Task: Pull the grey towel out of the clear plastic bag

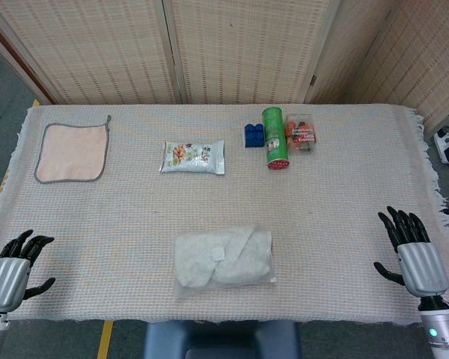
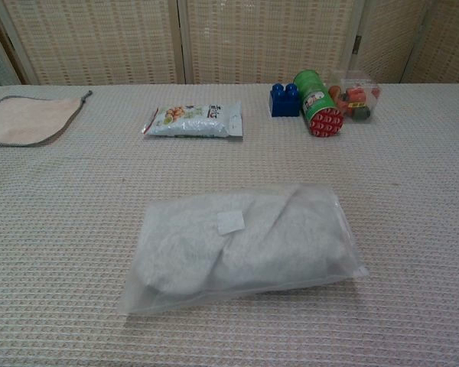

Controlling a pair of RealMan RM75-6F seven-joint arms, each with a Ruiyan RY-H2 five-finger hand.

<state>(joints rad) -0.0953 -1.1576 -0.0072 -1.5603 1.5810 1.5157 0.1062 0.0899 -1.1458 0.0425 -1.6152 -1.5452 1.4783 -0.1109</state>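
While the towel (image 2: pixel 214 248) sits folded inside the bag (image 2: pixel 241 248), I see both lying flat on the table (image 1: pixel 344 217) at the near edge, about midway across. A small white label (image 2: pixel 231 223) shows on top of the bag, whose sealed strip runs along its near right side.

My left hand (image 1: pixel 13 268) rests at the near left corner, well apart from the bag, fingers spread and holding nothing. My right hand (image 1: pixel 413 250) stands at the near right edge, also well apart from the bag, fingers fanned out and empty. Neither hand shows in the chest view.

Farther back, a snack pack (image 1: pixel 194 157) lies flat, left of centre. To its right stands a blue block (image 1: pixel 254 135), just beside a green can (image 1: pixel 275 138) lying on its side with its red end toward me. A clear box (image 1: pixel 301 133) with orange pieces sits just right of the can. At the far left lies a peach cloth (image 1: pixel 72 152) with a grey border. Woven screens (image 1: pixel 239 48) stand behind the table.
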